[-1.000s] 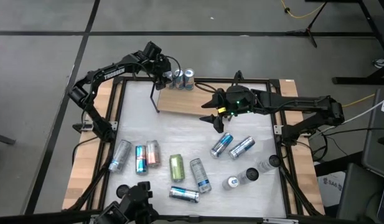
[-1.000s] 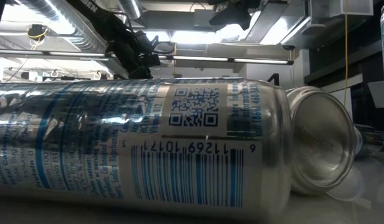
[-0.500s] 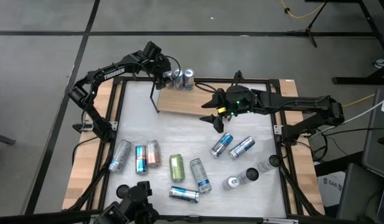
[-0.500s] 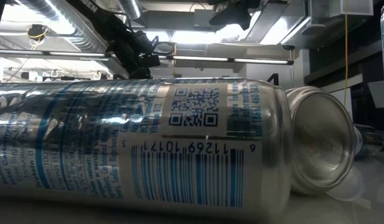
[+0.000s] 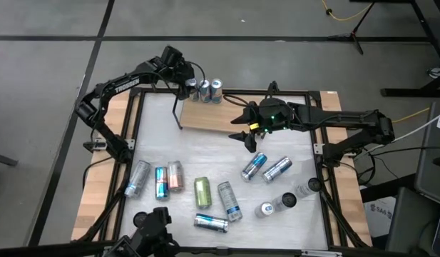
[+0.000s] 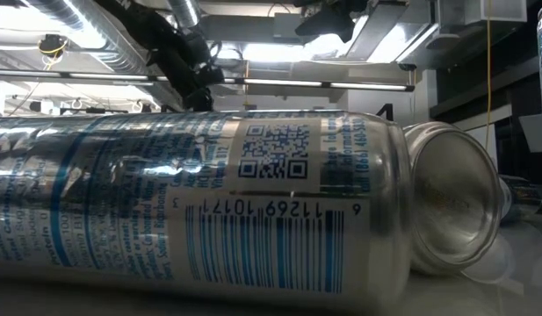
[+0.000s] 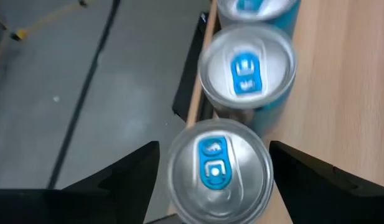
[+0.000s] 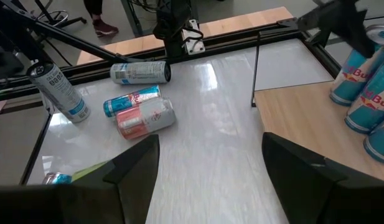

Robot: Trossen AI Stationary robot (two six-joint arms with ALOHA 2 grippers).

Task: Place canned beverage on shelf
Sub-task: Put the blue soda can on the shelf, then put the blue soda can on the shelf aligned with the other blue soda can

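Hovering over the shelf (image 5: 212, 116) near the table's far edge, left gripper (image 7: 213, 163) with jaws apart around a can (image 7: 218, 169) standing on the board's far left corner, right gripper (image 8: 207, 163) waiting, jaws apart, empty, above the shelf's right end.

Three cans (image 5: 206, 90) upright in a row at the shelf's (image 5: 212, 118) back left corner; shelf along the table's (image 5: 205, 153) far edge; other cans (image 5: 202, 191) lying toward the near edge.
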